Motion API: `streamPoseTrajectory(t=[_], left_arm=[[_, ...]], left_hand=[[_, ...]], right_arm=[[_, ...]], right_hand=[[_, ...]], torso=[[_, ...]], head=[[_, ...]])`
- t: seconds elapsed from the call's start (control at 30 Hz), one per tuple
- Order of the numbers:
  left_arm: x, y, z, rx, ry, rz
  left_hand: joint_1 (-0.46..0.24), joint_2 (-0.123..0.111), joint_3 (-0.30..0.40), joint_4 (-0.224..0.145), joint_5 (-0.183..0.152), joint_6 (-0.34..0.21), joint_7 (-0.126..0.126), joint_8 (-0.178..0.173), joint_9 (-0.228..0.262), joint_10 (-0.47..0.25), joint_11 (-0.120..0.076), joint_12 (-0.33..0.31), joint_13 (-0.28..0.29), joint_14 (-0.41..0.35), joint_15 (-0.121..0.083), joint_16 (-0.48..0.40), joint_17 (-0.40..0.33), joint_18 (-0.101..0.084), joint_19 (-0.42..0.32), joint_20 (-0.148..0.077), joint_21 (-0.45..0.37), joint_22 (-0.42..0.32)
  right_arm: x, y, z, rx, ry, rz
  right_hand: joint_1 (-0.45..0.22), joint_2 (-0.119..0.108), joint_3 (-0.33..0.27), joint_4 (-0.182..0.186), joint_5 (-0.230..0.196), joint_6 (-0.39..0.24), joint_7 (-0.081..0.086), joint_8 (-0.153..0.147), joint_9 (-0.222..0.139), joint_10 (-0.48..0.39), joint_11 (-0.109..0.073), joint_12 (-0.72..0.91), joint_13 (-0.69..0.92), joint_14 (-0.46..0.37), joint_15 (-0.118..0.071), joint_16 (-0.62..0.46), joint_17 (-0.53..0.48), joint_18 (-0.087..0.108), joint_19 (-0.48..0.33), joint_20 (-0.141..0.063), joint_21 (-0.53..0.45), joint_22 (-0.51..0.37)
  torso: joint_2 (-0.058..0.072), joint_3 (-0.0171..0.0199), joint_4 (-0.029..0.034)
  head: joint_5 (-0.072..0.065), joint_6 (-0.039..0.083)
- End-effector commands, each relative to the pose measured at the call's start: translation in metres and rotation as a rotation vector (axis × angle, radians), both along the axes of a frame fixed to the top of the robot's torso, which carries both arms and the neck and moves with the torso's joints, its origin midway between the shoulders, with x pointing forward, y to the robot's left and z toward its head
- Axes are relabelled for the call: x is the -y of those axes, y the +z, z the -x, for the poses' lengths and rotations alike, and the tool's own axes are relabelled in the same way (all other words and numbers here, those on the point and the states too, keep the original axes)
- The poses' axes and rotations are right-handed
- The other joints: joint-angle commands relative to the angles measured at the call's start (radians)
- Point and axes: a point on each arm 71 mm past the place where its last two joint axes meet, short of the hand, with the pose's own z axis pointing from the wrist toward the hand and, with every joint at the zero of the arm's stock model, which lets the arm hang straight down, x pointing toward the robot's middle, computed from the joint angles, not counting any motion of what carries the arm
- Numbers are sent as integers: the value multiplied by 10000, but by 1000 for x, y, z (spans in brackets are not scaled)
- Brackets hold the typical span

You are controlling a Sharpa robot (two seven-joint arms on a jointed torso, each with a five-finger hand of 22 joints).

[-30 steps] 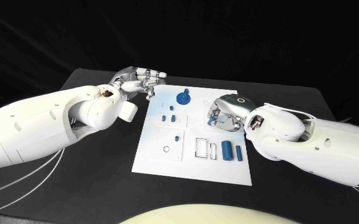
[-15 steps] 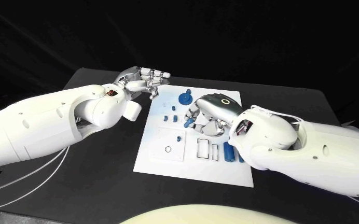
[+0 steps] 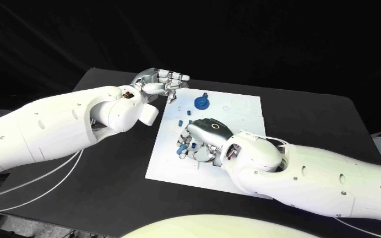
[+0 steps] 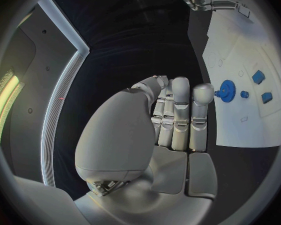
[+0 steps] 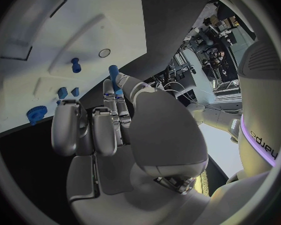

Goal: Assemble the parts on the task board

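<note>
The white task board (image 3: 238,111) lies in the middle of the black table. My right hand (image 3: 202,134) hovers over its near left part and pinches a small blue peg (image 3: 181,149) at its fingertips; the right wrist view shows the same peg (image 5: 113,72) between the thumb and a finger. A blue gear (image 3: 201,102) stands at the board's far side, with small blue pieces (image 3: 184,121) just nearer. My left hand (image 3: 163,82) floats above the board's far left corner, fingers curled in and holding nothing. In the left wrist view, the gear (image 4: 227,90) sits beyond the left hand (image 4: 172,120).
My right forearm (image 3: 301,172) covers the board's near right part. In the right wrist view a blue peg (image 5: 75,64) stands in the board (image 5: 53,35), beside a round hole (image 5: 104,52) and a rectangular slot (image 5: 15,50). Bare black table (image 3: 95,183) lies at the near left.
My right hand has carried the blue peg from the board's right middle across to its near left part. The left hand has stayed by the far left corner.
</note>
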Motion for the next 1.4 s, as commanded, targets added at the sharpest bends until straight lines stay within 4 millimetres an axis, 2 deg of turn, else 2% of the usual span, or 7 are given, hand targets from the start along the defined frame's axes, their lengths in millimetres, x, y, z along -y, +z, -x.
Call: streamPoseTrajectory(t=[0.03,0.17,0.27,0.67,1.1,1.4], left_arm=[[3,1,0,18,-202,82],[4,1,0,12,-219,86],[4,0,0,6,-212,80],[3,0,0,-15,-205,63],[2,-1,0,-49,-200,40],[2,-1,0,-62,-201,32]], left_hand=[[-28,57,-13,-29,-7,-20,48,56,-14,-74,-16,55,14,-64,16,-41,-12,176,-8,21,-34,-8],[-28,57,-13,-29,-7,-20,48,56,-14,-74,-16,55,14,-64,16,-41,-12,176,-8,21,-34,-8],[-28,57,-13,-29,-7,-20,48,56,-14,-74,-16,55,14,-64,16,-41,-12,176,-8,21,-34,-8],[-28,57,-13,-29,-7,-20,48,56,-14,-74,-16,55,14,-64,16,-41,-12,176,-8,21,-34,-8],[-28,57,-13,-29,-7,-20,48,56,-14,-74,-16,55,14,-64,16,-41,-12,176,-8,21,-34,-8],[-28,57,-13,-29,-7,-20,48,56,-14,-74,-16,55,14,-64,16,-41,-12,176,-8,21,-34,-8]], right_arm=[[-2,-8,-1,-210,235,273],[-2,-17,-3,-392,193,461],[-2,-20,-3,-471,210,541],[1,-25,-6,-464,128,1010],[2,-22,-5,58,-26,1198],[-6,-22,-1,-3,236,1428]], right_hand=[[42,25,54,-21,81,39,41,19,26,46,-6,17,1,445,-59,26,-26,33,6,-14,-67,1327],[30,21,54,-22,88,33,46,15,27,42,-2,9,0,444,-55,25,-28,34,1,-12,-77,1323],[30,21,54,-22,88,33,46,15,27,42,-2,9,0,444,-55,25,-28,34,1,-12,-77,1323],[17,21,56,-22,95,29,50,12,29,41,2,3,0,441,-52,18,-43,35,-2,-11,-83,1323],[3,28,60,-26,105,41,47,17,37,59,0,3,3,440,-48,17,-44,30,8,-8,-62,1335],[-121,-50,7,-24,99,15,52,-3,51,47,12,-42,1,433,-36,6,-70,36,-9,3,-97,1331]], torso=[[6,0,-8],[4,4,3],[8,11,-13],[-8,7,-13],[3,12,-13],[-9,4,-6]], head=[[57,-49],[74,-80],[101,-93],[85,-109],[78,-88],[30,-70]])
